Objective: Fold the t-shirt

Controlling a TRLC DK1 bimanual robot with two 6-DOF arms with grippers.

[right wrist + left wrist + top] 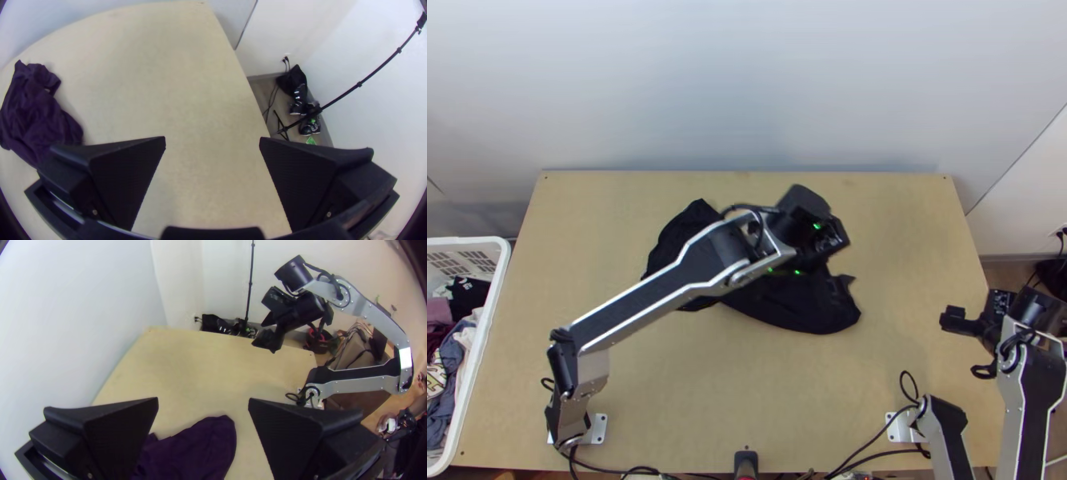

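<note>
Left end effector (203, 398): fingers wide apart with nothing clamped, above the shirt's right-hand part.
Right end effector (212, 138): fingers also apart and empty, by the right edge of the worktop (707, 384).
T-shirt (791, 308): dark, rumpled and lying unevenly near the middle of the worktop, one lobe to the left, another to the right; my left arm (647, 300) crosses over it and hides part, so I can't tell sleeves from hem.
Step in hand: I judge this is spreading the cloth before any fold. I would lower onto a free edge, close on a thin pinch without scraping the wood, then draw outward slowly, low and level. Having the right side hold an opposite edge should stop the whole shirt sliding. Grabbing several layers would only tighten the bunch.
Basket (489, 320): white, holding other clothes, beyond the worktop's left edge.
</note>
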